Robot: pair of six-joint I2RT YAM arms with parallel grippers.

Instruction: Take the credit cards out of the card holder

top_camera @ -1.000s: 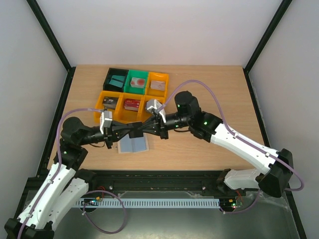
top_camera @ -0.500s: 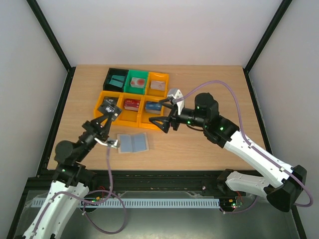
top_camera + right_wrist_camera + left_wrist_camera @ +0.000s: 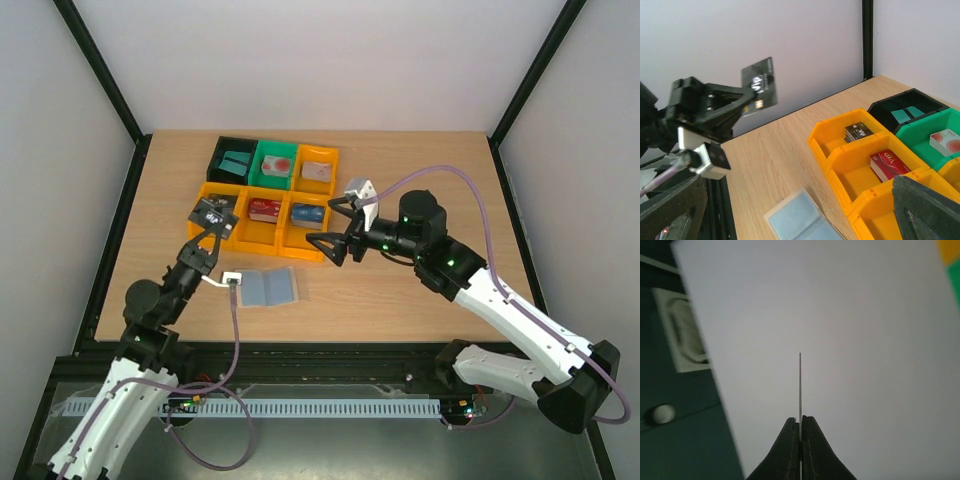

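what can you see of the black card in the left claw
The card is a thin, dark rectangle, plastic by its look, with pale VIP lettering and small print on its face. The shut left claw pinches one edge and holds it tilted in the air, clear of the table. From above it overlaps the left end of the orange bin. The left wrist view shows it edge-on, a hairline. Nothing else touches it.
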